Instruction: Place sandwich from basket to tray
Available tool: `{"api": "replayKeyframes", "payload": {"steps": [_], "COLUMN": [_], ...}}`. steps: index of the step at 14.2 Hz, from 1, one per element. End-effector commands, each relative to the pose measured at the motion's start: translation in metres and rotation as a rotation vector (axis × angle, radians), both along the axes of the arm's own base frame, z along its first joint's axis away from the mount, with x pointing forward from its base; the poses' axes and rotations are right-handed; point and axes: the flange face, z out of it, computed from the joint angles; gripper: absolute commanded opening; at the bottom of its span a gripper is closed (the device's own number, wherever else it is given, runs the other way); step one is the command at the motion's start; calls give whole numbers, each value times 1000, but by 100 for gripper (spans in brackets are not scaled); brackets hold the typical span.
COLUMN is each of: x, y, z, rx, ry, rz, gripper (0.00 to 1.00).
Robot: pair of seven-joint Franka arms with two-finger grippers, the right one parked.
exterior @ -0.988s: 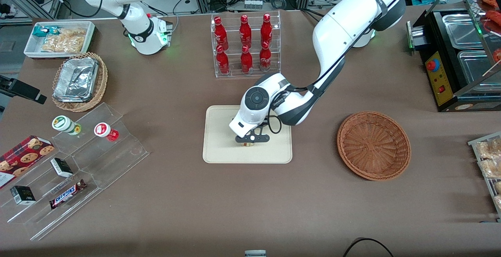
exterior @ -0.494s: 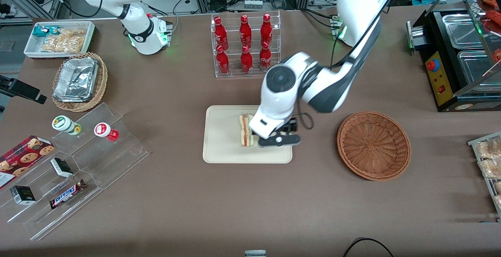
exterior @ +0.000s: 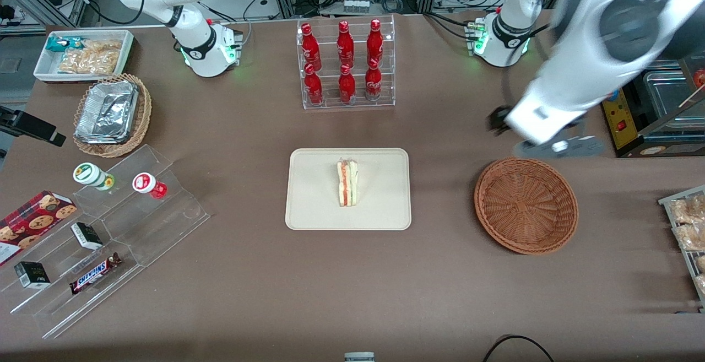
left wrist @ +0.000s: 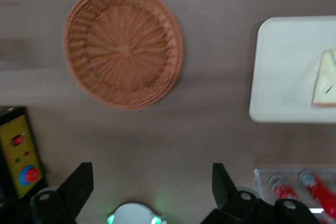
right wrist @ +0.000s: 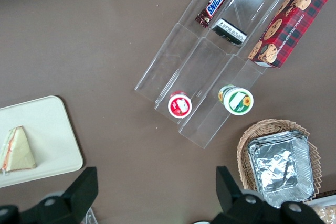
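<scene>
Resting on its side on the flat rectangular cream-beige tray (exterior: 308,207), the small triangular white-bread sandwich (exterior: 347,182) lies with its long axis running toward and away from the front camera, filling edge up. The empty round reddish-brown wicker basket (exterior: 526,205) sits between tray and tool. The left arm's tool (left wrist: 152,190), fingers spread and holding nothing, hangs above the brown surface (exterior: 352,285) just beside the basket, well apart from the sandwich; placement looks complete.

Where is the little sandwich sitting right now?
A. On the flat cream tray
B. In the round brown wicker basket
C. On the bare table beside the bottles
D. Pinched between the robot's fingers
A: the sandwich lies on the tray, the basket holds nothing, and the gripper hangs open above the table just past the basket's rim, holding nothing.
</scene>
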Motion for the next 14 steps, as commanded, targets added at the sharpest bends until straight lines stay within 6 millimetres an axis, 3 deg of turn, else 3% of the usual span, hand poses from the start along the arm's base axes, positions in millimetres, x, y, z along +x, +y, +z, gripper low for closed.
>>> {"api": "replayKeyframes", "payload": {"steps": [1, 5, 7, 8, 14], "x": [-30, -26, -9, -4, 3], "y": [36, 58, 66, 73, 75], "z": [31, 48, 33, 42, 30], "rx": [-7, -16, -75, -96, -45], "ry": [10, -11, 56, 71, 47], "rz": [7, 59, 81, 93, 73], "gripper": [100, 100, 100, 100, 100]}}
